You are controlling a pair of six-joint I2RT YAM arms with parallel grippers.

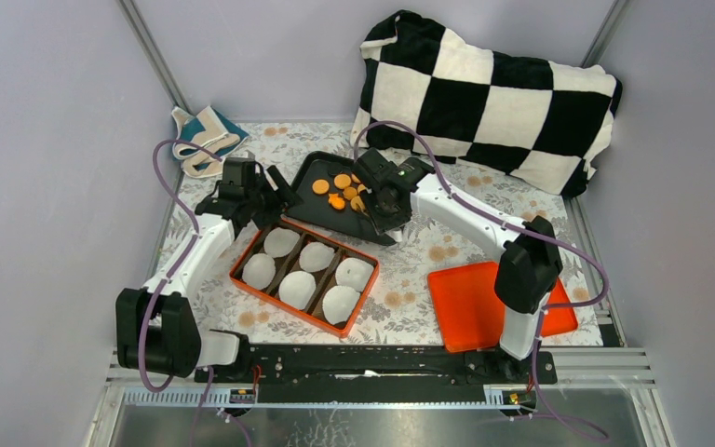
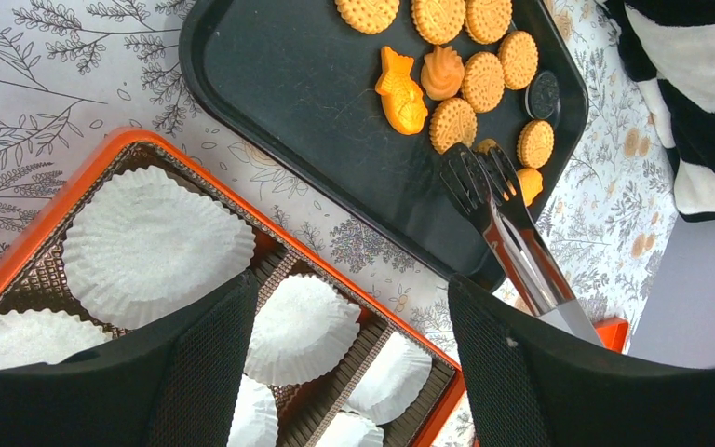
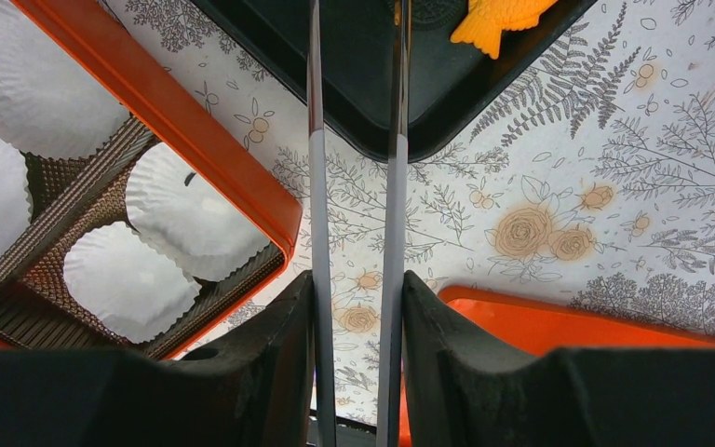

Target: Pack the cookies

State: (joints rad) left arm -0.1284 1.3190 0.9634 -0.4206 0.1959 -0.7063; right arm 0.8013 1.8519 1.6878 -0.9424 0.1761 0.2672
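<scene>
Several orange-yellow cookies (image 2: 482, 82), one of them fish-shaped (image 2: 400, 91), lie at the far end of a black tray (image 2: 307, 102); they also show in the top view (image 1: 340, 189). My right gripper (image 3: 358, 279) is shut on metal tongs (image 3: 393, 186), also seen in the top view (image 1: 382, 207). The tong tips (image 2: 481, 175) sit close together over the tray's right half, beside a cookie (image 2: 528, 183). I cannot tell if they hold anything. My left gripper (image 2: 349, 284) is open and empty above the orange box (image 2: 102, 154) of white paper liners (image 2: 154, 244).
An orange lid (image 1: 470, 303) lies flat at the right front, by the right arm's base. A checkered pillow (image 1: 493, 93) fills the back right. A folded cloth (image 1: 203, 135) lies at the back left. One dark round cookie (image 2: 542, 93) sits at the tray's edge.
</scene>
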